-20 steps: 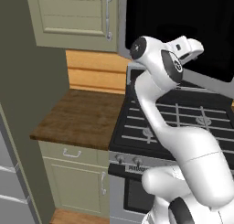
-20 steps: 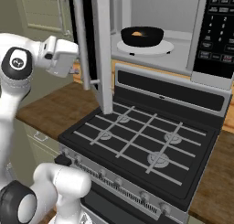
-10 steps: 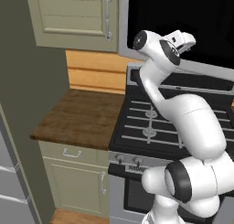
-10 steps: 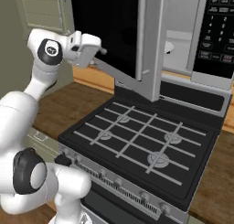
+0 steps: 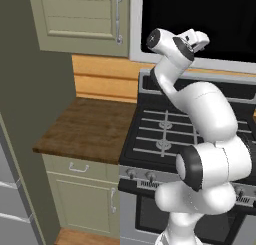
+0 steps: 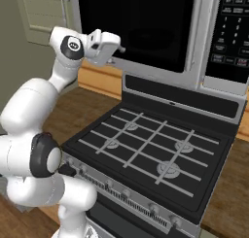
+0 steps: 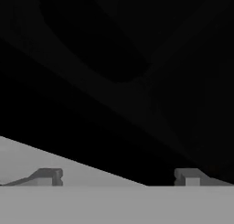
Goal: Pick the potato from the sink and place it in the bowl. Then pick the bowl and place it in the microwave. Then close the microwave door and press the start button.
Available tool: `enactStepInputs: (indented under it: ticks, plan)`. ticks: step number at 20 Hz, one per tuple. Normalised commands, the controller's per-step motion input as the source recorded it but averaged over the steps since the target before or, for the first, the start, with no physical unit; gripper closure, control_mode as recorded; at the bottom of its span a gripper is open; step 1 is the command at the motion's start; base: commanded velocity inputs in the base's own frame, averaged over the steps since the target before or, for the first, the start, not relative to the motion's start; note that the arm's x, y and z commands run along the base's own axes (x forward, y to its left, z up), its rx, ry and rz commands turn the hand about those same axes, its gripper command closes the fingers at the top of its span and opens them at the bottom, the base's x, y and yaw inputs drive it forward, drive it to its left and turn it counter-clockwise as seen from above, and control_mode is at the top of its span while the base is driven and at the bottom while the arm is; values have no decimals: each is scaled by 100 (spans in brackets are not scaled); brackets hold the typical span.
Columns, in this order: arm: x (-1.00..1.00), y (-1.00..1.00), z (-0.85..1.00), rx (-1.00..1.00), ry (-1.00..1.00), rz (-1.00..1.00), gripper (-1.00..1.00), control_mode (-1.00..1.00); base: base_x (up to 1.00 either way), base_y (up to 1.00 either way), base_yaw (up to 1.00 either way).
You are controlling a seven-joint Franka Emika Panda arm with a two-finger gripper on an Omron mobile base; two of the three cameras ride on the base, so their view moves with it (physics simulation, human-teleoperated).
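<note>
Now door (image 6: 141, 28) looks shut; gripper (image 6: 118, 49) wide open, empty, against its glass. Next, reach right of door for start button, pressing squarely.

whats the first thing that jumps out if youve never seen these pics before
The white arm dominates: it rears up over the black gas stove and presses its open claw against the big black window of the microwave door, which stands shut or nearly so. Next comes the microwave's keypad at the upper right of the right base view, then the wooden counter left of the stove.
</note>
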Motion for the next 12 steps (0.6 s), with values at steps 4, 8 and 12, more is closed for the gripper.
enactStepInputs:
  ticks: [4, 8, 12]
  plan:
    - [82, -28, 0, 1, 0, 0, -100, -100, 0, 0, 0]
    - [81, -35, 0, 2, 0, 0, -100, -100, 0, 0, 0]
    - [44, -28, -3, 1, -8, 0, -100, -100, 0, 0, 0]
